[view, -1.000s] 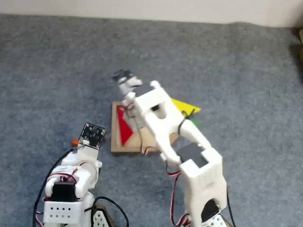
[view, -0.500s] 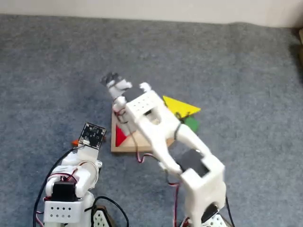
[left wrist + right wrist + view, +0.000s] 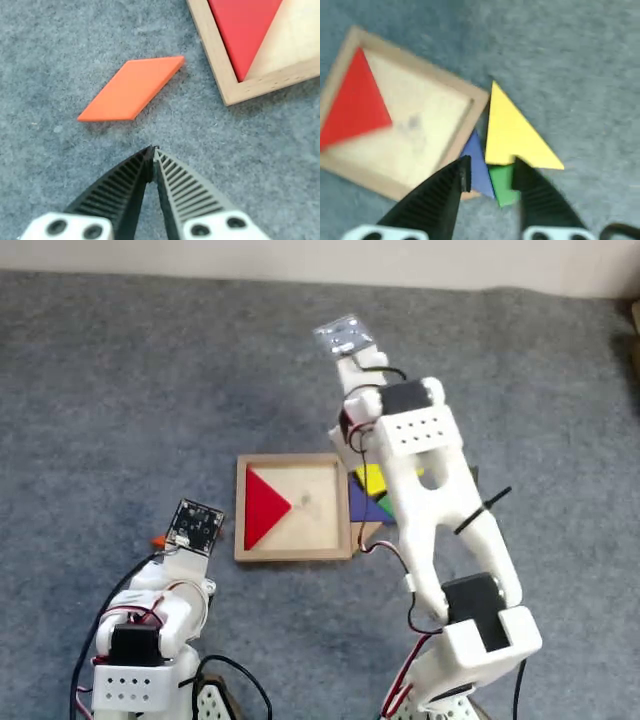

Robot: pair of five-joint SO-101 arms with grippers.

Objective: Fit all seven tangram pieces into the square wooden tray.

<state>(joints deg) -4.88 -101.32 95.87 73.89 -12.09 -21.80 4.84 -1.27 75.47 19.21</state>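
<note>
The square wooden tray [image 3: 293, 557] lies mid-table with a red triangle [image 3: 262, 507] in its left part. A yellow triangle [image 3: 512, 132], a blue piece [image 3: 476, 160] and a green piece [image 3: 502, 185] lie bunched just outside the tray [image 3: 425, 125], on the side away from its red triangle [image 3: 355, 107]. My right gripper [image 3: 490, 172] hangs open and empty above that bunch. An orange parallelogram [image 3: 131, 88] lies on the carpet beside a tray corner [image 3: 225, 70]. My left gripper [image 3: 151, 150] is shut and empty, a little short of the parallelogram.
Grey carpet covers the whole table. The right arm [image 3: 415, 440] stretches over the yellow piece [image 3: 372, 478] and blue piece [image 3: 362, 505], hiding most of them. The left arm [image 3: 150, 610] sits at the near left, its wrist board [image 3: 195, 525] close to the tray's left edge.
The right arm has swung off the tray toward the far right, uncovering the tray and the red triangle. The left arm has kept still.
</note>
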